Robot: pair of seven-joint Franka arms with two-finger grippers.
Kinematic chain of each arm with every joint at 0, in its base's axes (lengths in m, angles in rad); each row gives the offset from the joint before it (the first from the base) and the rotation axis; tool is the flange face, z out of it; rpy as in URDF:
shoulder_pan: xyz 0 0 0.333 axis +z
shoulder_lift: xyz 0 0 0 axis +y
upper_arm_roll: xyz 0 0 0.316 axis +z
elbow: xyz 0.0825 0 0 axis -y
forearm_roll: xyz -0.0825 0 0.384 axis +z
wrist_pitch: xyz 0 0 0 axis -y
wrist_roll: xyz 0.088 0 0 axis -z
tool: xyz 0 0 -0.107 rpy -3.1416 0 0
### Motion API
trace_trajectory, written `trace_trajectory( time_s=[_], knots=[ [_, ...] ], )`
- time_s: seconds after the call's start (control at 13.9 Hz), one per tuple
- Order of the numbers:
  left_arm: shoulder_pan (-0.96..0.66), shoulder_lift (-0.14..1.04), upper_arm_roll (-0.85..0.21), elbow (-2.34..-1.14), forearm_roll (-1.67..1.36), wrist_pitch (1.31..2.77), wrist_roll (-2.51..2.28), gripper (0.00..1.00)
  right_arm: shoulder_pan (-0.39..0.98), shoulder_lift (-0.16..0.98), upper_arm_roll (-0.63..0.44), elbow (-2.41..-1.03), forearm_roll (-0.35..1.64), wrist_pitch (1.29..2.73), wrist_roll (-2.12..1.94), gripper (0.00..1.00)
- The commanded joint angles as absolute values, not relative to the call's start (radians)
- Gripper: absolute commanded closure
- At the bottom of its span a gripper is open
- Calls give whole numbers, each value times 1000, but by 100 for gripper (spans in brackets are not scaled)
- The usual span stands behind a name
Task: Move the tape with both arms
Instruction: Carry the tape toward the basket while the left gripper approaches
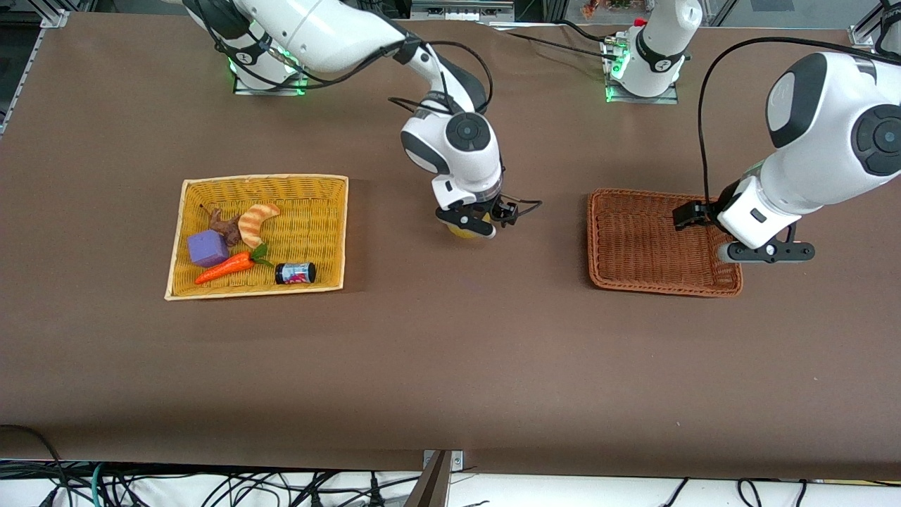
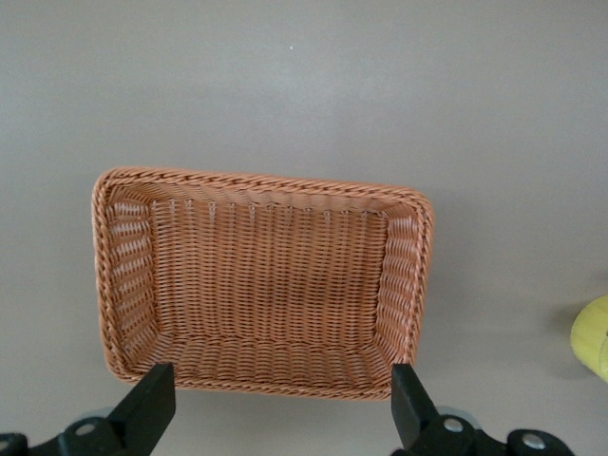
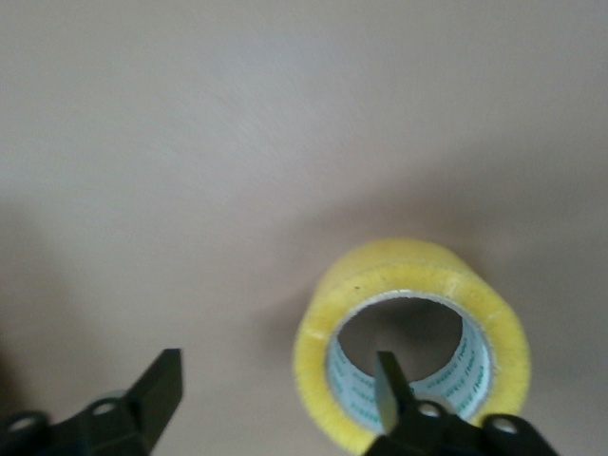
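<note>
1. One brown basket point(image 1: 662, 246) lies under the left gripper point(image 2: 275, 418), spread wide, holding nothing.
2. One yellow basket point(image 1: 310, 193) holds five items.
3. One yellow translucent tape point(image 3: 410, 344) on the table between the baskets; right gripper point(image 3: 275, 399) open, one finger inside its core.

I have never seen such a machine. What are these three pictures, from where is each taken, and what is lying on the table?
Two white robot arms stand at a brown table. The wide picture is from a high camera facing them; the other two are from cameras on each arm's wrist. The right tool is open over the tape, one finger inside its hole, not gripping. The left tool waits open and empty over the brown basket. The yellow basket holds a toy carrot, a croissant toy, a purple block and a can.
</note>
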State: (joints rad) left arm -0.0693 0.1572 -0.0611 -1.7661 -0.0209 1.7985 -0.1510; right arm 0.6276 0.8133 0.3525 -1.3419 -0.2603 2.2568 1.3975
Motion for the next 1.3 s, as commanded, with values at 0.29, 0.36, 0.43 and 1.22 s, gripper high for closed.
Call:
trace_trajectory(
  time_s=[0.29,0.36,0.43,1.22],
  knots=[
    [-126,228,-143,-1776,-121,1917,-314,0,357,491,348,-1365,-285,1844,843,0],
    [-129,241,-168,-1776,-123,1936,-359,0,292,474,344,-1365,-285,1820,740,0],
    [-130,250,-192,-1778,-123,1956,-409,0,226,459,342,-1365,-284,1781,638,0],
    [-336,488,-285,-1776,-109,2129,-791,0,-221,324,206,-1285,44,1549,75,0]
  ],
)
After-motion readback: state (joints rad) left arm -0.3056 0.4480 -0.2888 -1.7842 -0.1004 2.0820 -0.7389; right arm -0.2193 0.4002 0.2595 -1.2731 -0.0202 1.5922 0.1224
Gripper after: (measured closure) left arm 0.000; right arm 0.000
